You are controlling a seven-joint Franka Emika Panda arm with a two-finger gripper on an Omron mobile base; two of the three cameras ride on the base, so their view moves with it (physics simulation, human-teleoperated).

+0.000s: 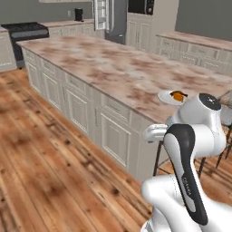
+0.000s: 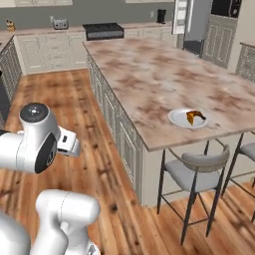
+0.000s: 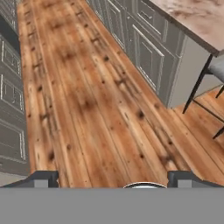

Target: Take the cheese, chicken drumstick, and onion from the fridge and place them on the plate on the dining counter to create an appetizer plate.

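The white plate (image 2: 179, 119) lies near the front corner of the marbled dining counter (image 2: 149, 74). On it rest the orange cheese (image 2: 191, 118) and a dark brown piece against it, apparently the chicken drumstick (image 2: 199, 115). The left base view shows the same plate (image 1: 164, 96) and cheese (image 1: 178, 96). The onion is out of view. At the far end of the kitchen stands the grey fridge (image 2: 195, 22) with a door swung open. My gripper (image 3: 113, 180) hangs open over the wooden floor, with nothing between its fingertips (image 3: 42, 179).
Grey stools (image 2: 196, 172) stand under the counter's overhang. A black stove (image 2: 103, 31) and cream cabinets line the back wall. Cabinets (image 3: 11, 113) also run along the aisle's other side. A wide strip of wooden floor (image 2: 64, 104) runs beside the counter.
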